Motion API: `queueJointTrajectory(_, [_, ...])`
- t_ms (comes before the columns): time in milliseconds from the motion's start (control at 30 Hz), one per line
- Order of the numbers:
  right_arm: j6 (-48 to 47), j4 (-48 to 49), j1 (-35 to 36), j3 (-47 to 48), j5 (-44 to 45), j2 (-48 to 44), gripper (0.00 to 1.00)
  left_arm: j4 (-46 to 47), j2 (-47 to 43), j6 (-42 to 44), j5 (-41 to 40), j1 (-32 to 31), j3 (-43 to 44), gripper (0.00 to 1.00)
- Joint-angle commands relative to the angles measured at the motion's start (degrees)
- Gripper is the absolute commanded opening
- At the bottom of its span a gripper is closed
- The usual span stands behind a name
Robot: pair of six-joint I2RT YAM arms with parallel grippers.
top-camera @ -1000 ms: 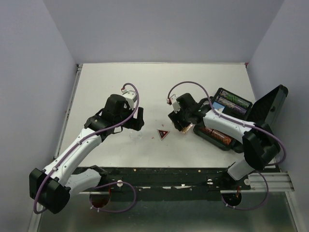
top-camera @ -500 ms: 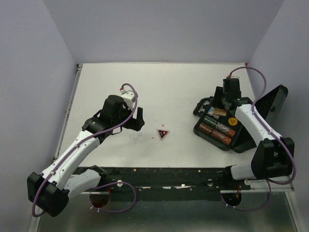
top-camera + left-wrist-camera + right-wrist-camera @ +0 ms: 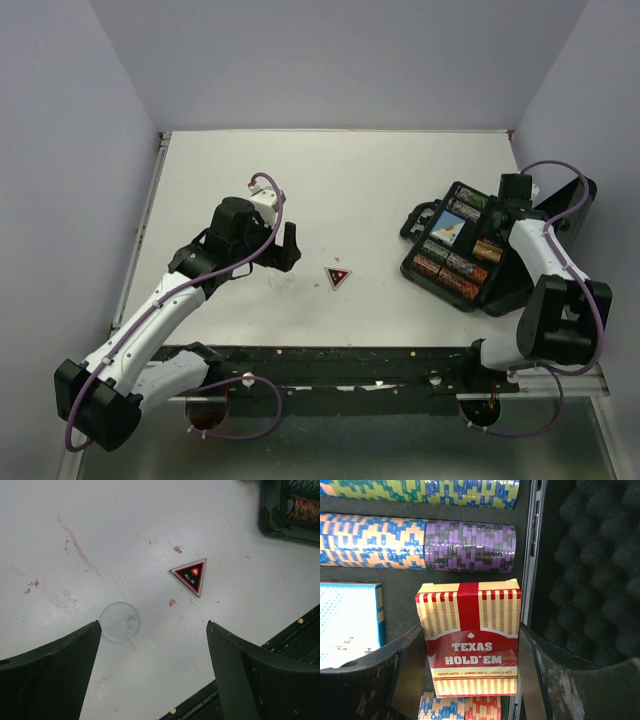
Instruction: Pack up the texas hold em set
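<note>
Right tool (image 3: 471, 630): partway spread and clamped on the red card box (image 3: 469, 645), one finger against each long side. Held face-up over the open black case (image 3: 400, 577), just beside the hinge edge and the foam-lined lid (image 3: 590, 555). Red and gold stripes, "TEXAS HOLD'EM" in white on the red band. Beneath, inside the case: rows of chips (image 3: 420, 542) in blue-orange, purple and yellow-green; alongside, lying flat, the blue card box (image 3: 347, 625). Whether resting on the case floor or clear of it, cannot tell.

Left tool (image 3: 153, 625): spread wide, gripping nothing, hanging above the tabletop (image 3: 125, 530). Under the gap, close to one finger, a clear round marker (image 3: 119, 622); farther out, a triangular red-black marker (image 3: 190, 575) reading "ALL IN". Both flat on the tabletop, apart from each other, outside the case.
</note>
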Motion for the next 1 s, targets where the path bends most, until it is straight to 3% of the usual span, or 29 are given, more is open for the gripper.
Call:
queueJointTrajectory(0, [-0.1,2.0,-1.1,-0.9,0.8,2.9,0.01,1.0,-1.0,-0.3,1.1,-0.1,-0.6,0.94])
queueJointTrajectory(567, [11.3,6.1,-2.6,-3.5,0.3,4.1,0.01,0.9,-0.9,-0.1,0.6,-0.1,-0.6,0.95])
queueJointTrajectory(967, [12.0,5.5,-2.2,-4.4,-1.2,2.5,0.01,1.0,-0.9,-0.1,0.9,-0.1,-0.6,0.94])
